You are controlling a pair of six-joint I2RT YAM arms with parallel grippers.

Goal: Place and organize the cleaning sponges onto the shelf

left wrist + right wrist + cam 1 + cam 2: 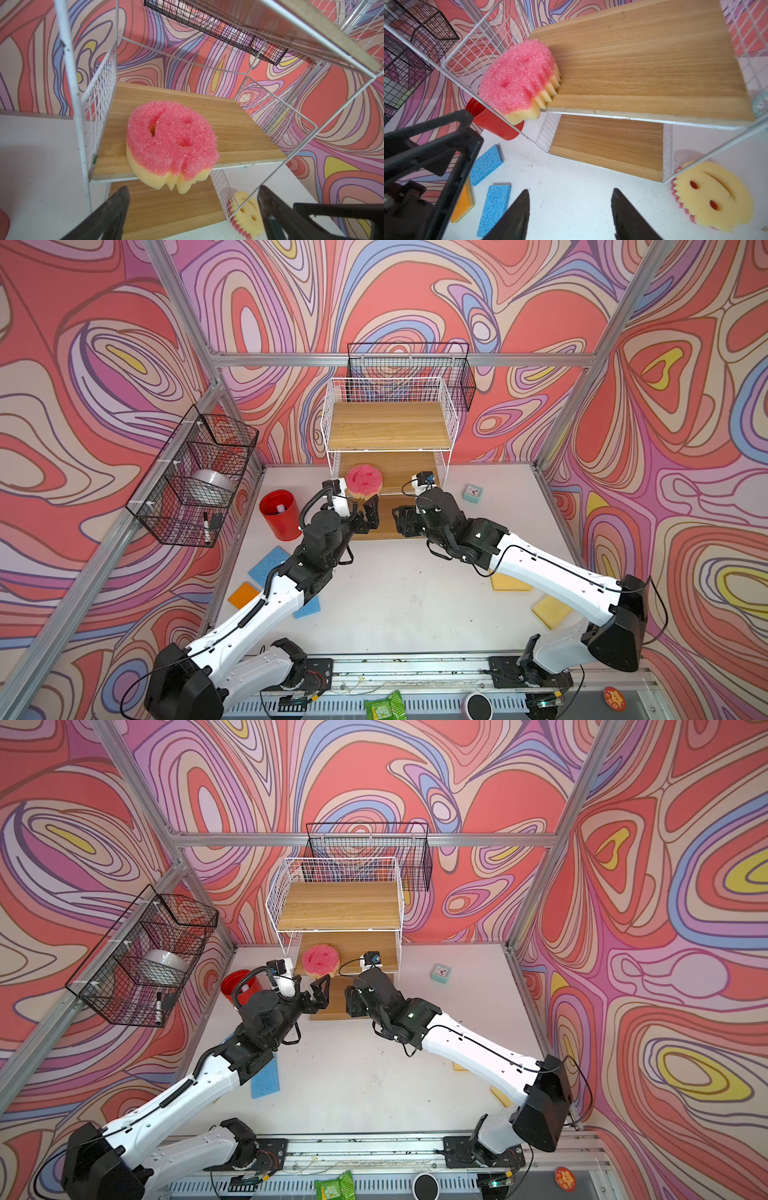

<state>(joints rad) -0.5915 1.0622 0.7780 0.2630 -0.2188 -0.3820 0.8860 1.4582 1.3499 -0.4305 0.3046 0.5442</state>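
Evidently one sponge is on the shelf already. In both top views the pink smiley sponge (364,483) (320,960) lies pink side up at the front left corner of the middle board (397,470) of the shelf (390,427), partly over the front edge. The left gripper (371,512) is just in front of it. The right gripper (399,522) faces it from across the lower board. Two blue sponges (268,566) and an orange sponge (243,594) lie near the left edge of the table (395,605), partly under the left arm. Two yellow sponges (550,611) lie near the right edge, so most of the task seems not yet done.

In the left wrist view the left gripper (193,188) has its jaws wide apart and holds nothing; neither finger touches the pink smiley sponge (170,143). The sponge rests on the board by itself, but its scalloped yellow rim hangs over the front edge, probably because the jaws needed room on both sides. It may need a push toward the back.

In the right wrist view the right gripper (571,191) is also parted and empty, above bare table in front of the lower board (608,143). The second smiley sponge (714,195) lies yellow side up on the table, just beside the front right corner of the shelf. This one is likely next for the right arm, since it is the nearest.
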